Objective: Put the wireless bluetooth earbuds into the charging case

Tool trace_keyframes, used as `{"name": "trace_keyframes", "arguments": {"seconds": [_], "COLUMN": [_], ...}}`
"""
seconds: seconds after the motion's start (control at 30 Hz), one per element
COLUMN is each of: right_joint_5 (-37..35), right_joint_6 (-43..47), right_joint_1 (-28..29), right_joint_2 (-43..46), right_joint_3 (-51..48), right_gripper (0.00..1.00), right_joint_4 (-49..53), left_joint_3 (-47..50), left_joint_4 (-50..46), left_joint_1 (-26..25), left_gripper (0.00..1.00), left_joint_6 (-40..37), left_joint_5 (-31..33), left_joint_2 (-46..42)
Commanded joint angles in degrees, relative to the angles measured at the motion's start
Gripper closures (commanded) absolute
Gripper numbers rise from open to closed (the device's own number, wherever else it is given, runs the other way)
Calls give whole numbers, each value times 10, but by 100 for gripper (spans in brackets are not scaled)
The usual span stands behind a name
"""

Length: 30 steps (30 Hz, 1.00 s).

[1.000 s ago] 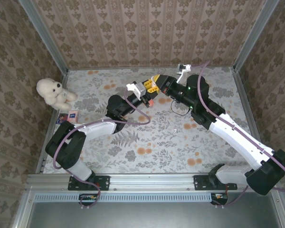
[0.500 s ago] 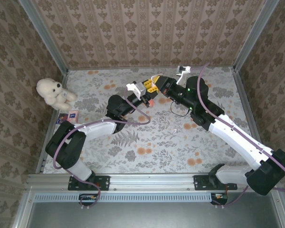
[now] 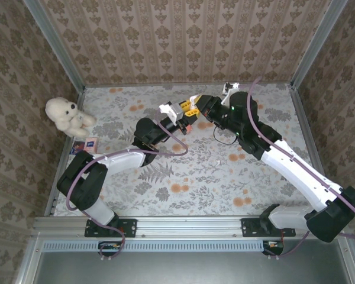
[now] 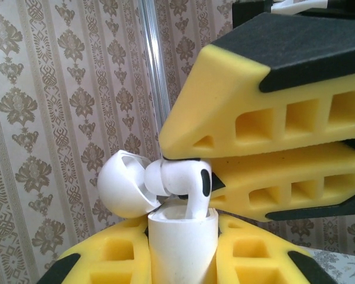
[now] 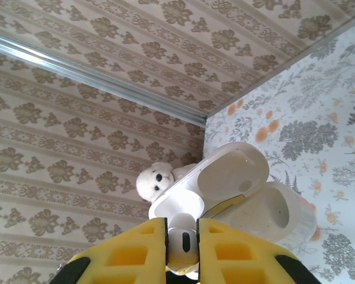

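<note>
Both arms reach inward, the left tool [image 4: 183, 242] and right tool [image 5: 182, 236] each clamped, tips close together.

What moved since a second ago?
The right end effector edged slightly down, still pinching the white bud, stem in the open case. The left end effector still holds the case. The teddy stayed put.

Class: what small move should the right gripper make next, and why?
Probably ease the white earbud deeper into the open case: the right gripper pinches it with only the stem tip inside, its head above the rim, while the left gripper holds the case.
</note>
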State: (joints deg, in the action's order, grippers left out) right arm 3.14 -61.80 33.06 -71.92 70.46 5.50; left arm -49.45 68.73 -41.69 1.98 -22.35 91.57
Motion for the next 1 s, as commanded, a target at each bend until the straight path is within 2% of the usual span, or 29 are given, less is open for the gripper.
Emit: {"name": "trace_keyframes", "arguments": {"seconds": [0.0,0.63,0.83,0.97], "right_joint_5": [-41,-51,-45,-63], "right_joint_6": [-7,7,19,47], "right_joint_1": [-3,-3,-3,-3], "right_joint_2": [-16,-43,-52,-32], "right_joint_3": [10,59,80,96], "right_gripper": [82,60,39,34], "right_joint_4": [69,115,113,127], "left_joint_3": [1,22,27,31], "left_joint_4": [50,52,53,54], "left_joint_1": [-3,-11,-13,-10], "left_gripper": [100,100,100,100], "left_joint_6": [12,32,31,30], "left_joint_5": [-8,-5,-1,5], "left_joint_2": [-6,5,8,7]}}
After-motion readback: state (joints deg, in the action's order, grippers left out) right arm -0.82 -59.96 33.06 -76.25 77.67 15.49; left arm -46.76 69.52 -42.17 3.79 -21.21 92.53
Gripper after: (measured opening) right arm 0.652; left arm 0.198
